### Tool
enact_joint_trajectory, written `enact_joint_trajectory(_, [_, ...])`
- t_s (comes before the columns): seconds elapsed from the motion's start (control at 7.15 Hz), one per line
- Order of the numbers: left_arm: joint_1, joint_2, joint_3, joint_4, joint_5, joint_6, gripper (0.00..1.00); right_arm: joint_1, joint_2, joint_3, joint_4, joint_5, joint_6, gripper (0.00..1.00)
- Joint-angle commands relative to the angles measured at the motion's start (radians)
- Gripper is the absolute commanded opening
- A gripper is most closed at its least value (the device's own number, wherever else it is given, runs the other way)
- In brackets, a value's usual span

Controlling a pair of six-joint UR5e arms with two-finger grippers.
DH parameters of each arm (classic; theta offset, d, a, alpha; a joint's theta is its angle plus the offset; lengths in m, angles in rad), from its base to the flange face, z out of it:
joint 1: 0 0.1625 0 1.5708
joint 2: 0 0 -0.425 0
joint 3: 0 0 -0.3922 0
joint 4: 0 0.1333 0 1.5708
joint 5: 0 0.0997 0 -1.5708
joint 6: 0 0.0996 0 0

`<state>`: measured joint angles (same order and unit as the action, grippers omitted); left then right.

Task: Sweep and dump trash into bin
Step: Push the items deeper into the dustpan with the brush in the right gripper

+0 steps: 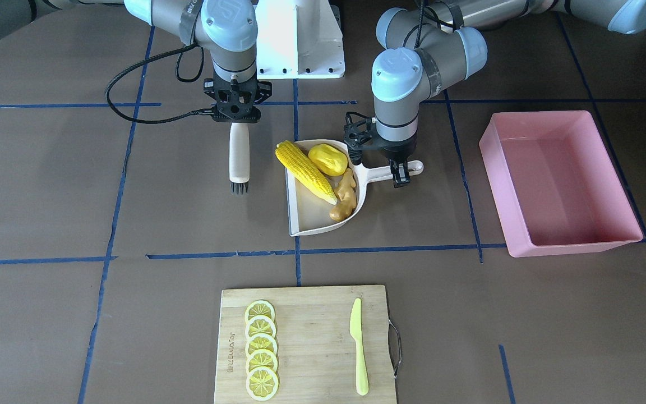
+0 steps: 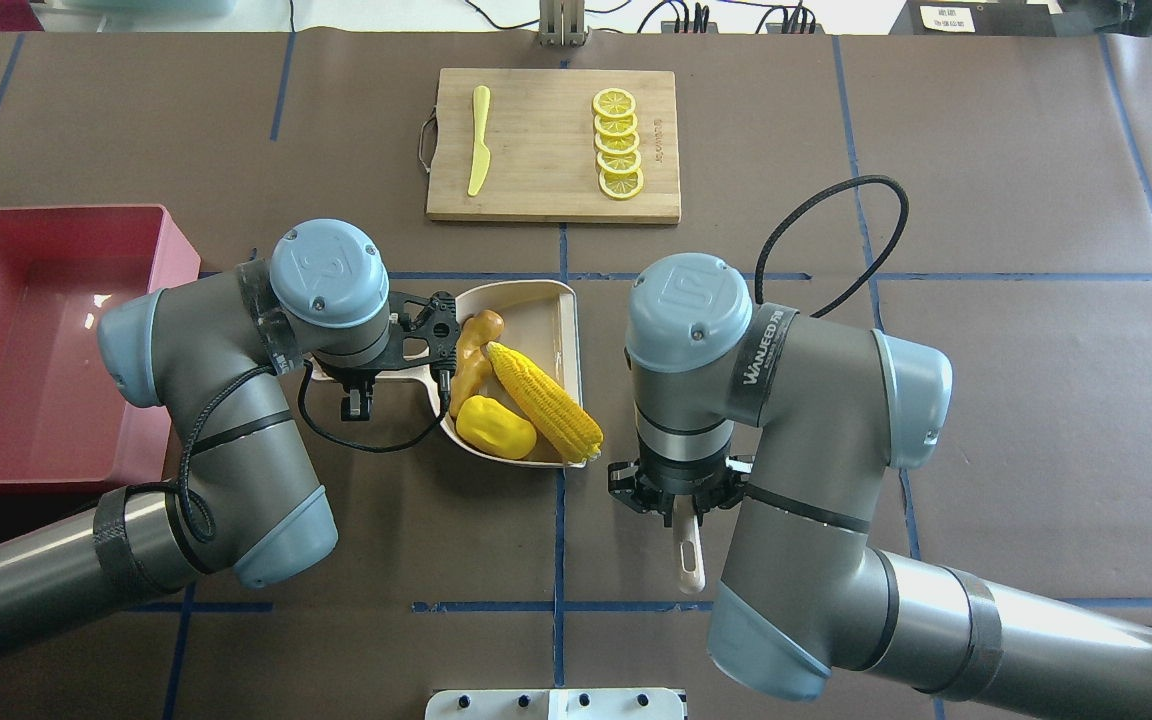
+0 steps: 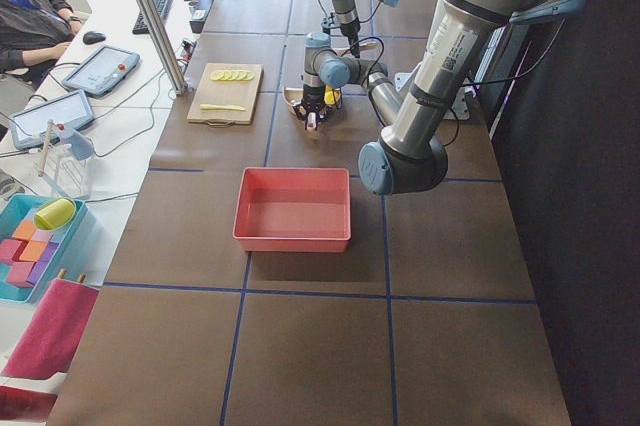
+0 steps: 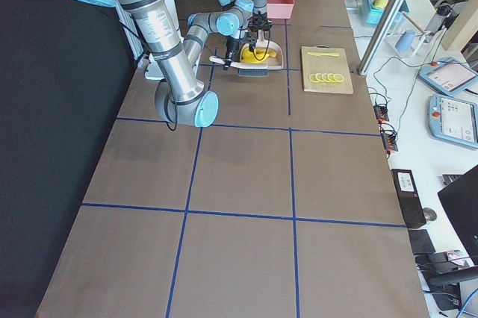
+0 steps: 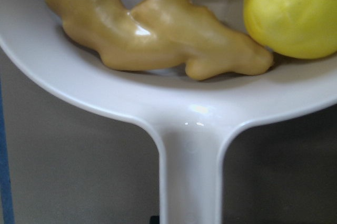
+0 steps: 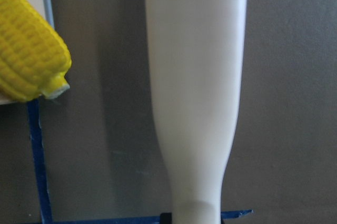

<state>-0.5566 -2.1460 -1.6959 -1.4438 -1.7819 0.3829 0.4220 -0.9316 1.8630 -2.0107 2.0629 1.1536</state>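
The cream dustpan [image 1: 312,221] holds all the trash: the corn cob [image 1: 305,171], the yellow potato-like lump [image 1: 327,159] and the ginger root [image 1: 344,196]. My left gripper [image 1: 402,171] is shut on the dustpan's handle [image 5: 189,176]. The ginger [image 5: 158,34] and the lump [image 5: 292,11] lie against the pan's back wall. My right gripper [image 1: 237,115] is shut on a cream brush [image 1: 239,154], whose dark bristles [image 1: 239,187] hang beside the pan's open mouth side. The brush handle [image 6: 195,87] fills the right wrist view. The pink bin [image 1: 575,248] stands apart on my left and holds nothing.
A wooden cutting board [image 1: 312,336] lies at the far side of the table with several lemon slices [image 1: 260,348] and a yellow-green knife [image 1: 359,348]. Brown table between the dustpan and the bin [image 2: 166,260] is bare, crossed by blue tape lines.
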Motion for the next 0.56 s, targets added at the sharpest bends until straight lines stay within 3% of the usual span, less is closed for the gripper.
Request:
enact_joint_trajectory(0.0, [0.0, 0.0, -0.002, -0.001, -0.002, 0.001, 0.0, -0.025, 0.008, -0.014, -0.002, -0.026, 0.0, 0.0])
enact_joint_trajectory(0.14, [0.0, 0.0, -0.004, -0.001, -0.002, 0.001, 0.0, -0.026, 0.032, -0.03, 0.001, -0.038, -0.003, 0.0])
enact_joint_trajectory(0.42, [0.0, 0.0, -0.007, -0.001, -0.002, 0.001, 0.0, -0.025, 0.117, -0.161, 0.01, -0.052, -0.043, 0.0])
